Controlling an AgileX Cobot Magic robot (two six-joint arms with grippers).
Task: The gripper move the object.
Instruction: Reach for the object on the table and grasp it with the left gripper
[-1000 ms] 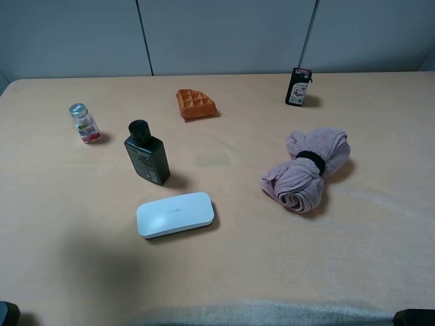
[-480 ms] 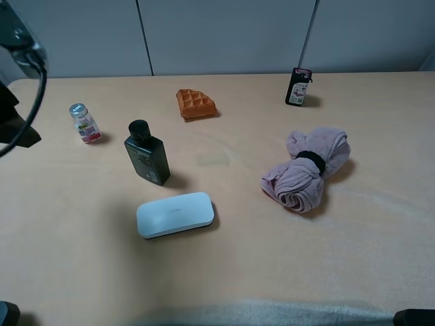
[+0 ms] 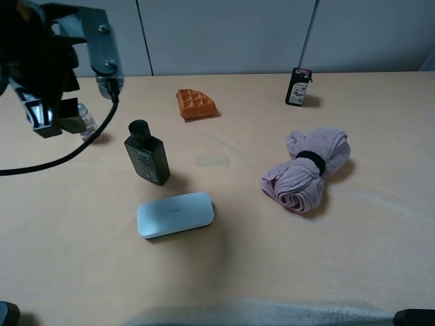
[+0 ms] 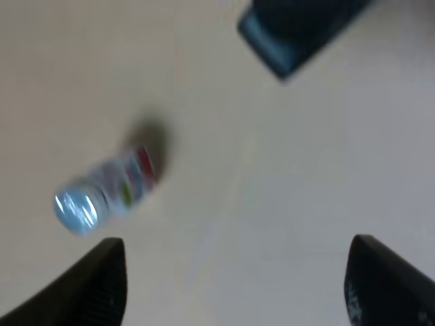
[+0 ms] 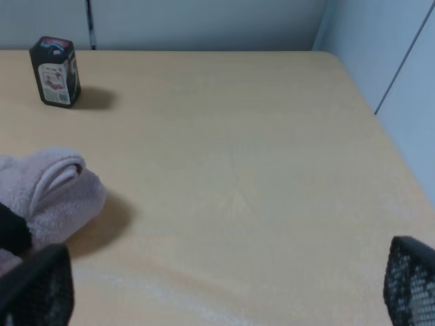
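Observation:
The object, a dark green-black flat-sided bottle (image 3: pixel 147 154) with a black cap, stands upright left of the table's middle. In the blurred left wrist view a dark shape at the frame's edge (image 4: pixel 299 27) seems to be the bottle. My left gripper (image 3: pixel 53 121), black with a looping cable, hangs above the table to the bottle's left, apart from it, over the small clear bottle. In its wrist view (image 4: pixel 238 288) its jaws are wide apart and empty. My right gripper (image 5: pixel 221 299) is open and empty, high over the right side of the table.
A small clear silver-capped bottle (image 3: pixel 88 125) (image 4: pixel 102 193) stands partly behind the left gripper. A white flat case (image 3: pixel 175 214) lies in front of the dark bottle. An orange waffle toy (image 3: pixel 196 104), a small black pink-labelled bottle (image 3: pixel 298 86) (image 5: pixel 55 71) and a rolled pink towel (image 3: pixel 309 170) (image 5: pixel 51 190) lie farther right.
The left arm has swung into view from the upper left and moved right toward the dark bottle, now covering part of the small clear bottle. The objects have not moved.

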